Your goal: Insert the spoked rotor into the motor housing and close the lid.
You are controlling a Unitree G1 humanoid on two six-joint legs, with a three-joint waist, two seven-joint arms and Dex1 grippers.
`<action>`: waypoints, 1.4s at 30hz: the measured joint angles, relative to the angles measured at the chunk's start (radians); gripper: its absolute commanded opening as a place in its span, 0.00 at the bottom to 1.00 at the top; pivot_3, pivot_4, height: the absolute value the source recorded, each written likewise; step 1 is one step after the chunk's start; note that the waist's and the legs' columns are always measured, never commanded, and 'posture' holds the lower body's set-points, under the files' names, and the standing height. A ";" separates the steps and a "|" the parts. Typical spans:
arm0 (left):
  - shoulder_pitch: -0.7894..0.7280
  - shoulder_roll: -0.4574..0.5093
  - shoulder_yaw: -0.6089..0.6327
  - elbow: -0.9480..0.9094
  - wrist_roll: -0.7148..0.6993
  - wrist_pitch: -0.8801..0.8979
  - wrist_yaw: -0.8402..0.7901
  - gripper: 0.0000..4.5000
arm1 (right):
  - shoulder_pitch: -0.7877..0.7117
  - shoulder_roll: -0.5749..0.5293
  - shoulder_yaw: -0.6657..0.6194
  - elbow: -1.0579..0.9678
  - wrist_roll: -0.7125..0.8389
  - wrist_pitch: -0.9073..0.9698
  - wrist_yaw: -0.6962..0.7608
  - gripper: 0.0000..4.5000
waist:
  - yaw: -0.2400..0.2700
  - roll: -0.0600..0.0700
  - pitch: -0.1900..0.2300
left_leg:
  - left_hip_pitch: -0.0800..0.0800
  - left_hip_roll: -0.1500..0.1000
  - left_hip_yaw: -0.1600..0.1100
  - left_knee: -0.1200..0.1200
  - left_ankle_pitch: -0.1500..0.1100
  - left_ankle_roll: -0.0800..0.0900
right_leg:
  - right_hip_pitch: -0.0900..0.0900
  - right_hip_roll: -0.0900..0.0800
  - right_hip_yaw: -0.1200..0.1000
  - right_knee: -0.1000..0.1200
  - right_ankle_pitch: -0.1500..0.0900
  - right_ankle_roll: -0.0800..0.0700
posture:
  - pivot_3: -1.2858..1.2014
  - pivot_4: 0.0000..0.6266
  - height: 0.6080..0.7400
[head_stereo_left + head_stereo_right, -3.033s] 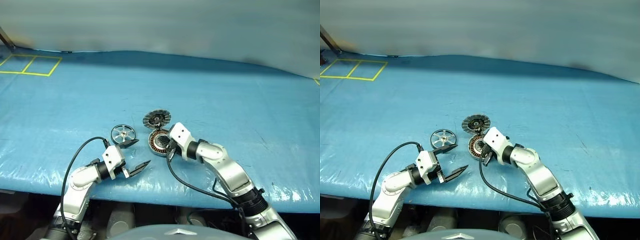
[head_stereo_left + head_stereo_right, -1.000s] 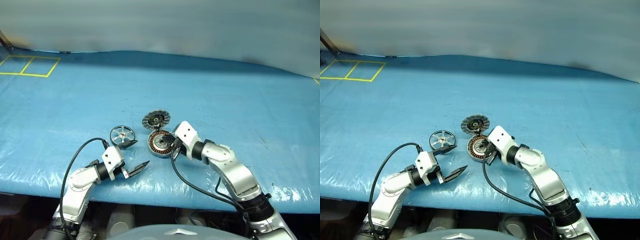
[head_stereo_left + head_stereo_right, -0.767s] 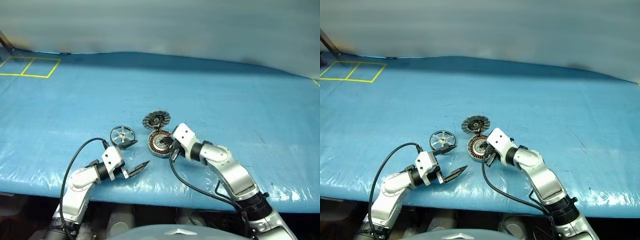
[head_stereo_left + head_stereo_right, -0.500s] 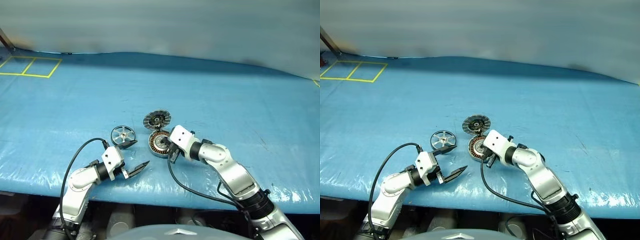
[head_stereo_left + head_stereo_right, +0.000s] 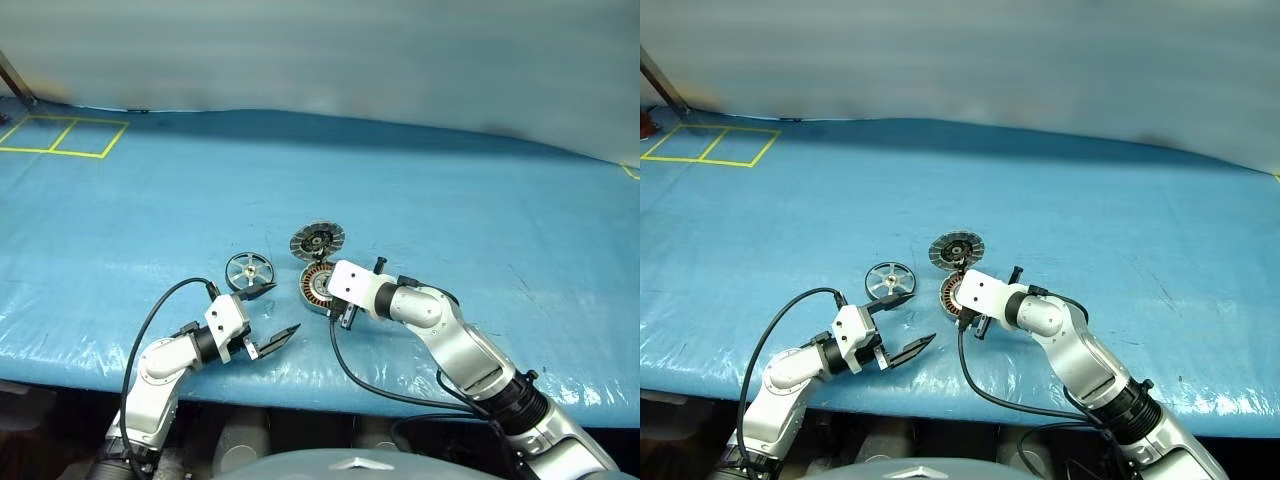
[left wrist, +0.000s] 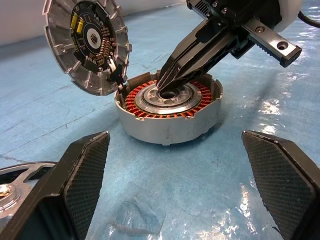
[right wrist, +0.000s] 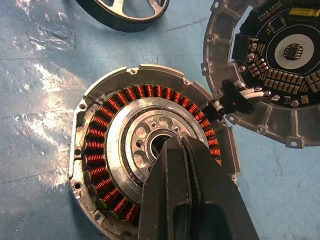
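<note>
Far left on the blue plastic sheet [image 5: 150,200], yellow taped squares [image 5: 62,136], not part of this. My left claw [image 5: 268,312] hangs just over the sheet, black fingers spread wide, holding nothing. Just beyond its tip lies the small shiny silver spoked rotor [image 5: 248,269], flat, not yet inserted. Judging by looks: stiff metal, light, slick rim; best taken across the rim or by a spoke near the hub, squarely, or it could slide on the film. Next right, the round silver-rimmed motor housing with copper windings [image 7: 150,165] sits open-side up, and its round lid with dark circuit ring inside [image 6: 85,45] stands tilted up off the far rim, joined by wires that look fragile. My right claw [image 6: 167,85] has its fingers pinched together, tips at the edge of the housing's centre hole, gripping nothing.
</note>
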 measured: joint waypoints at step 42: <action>-0.012 -0.002 -0.010 0.000 0.009 0.000 0.012 1.00 | 0.069 0.091 -0.186 -0.069 0.184 0.073 0.075 0.01 | 0.008 0.006 0.007 | -0.008 0.000 0.012 -0.004 -0.009 0.013 | -0.005 -0.010 -0.007 -0.008 0.003 0.008 | 0.52 0.24 1.00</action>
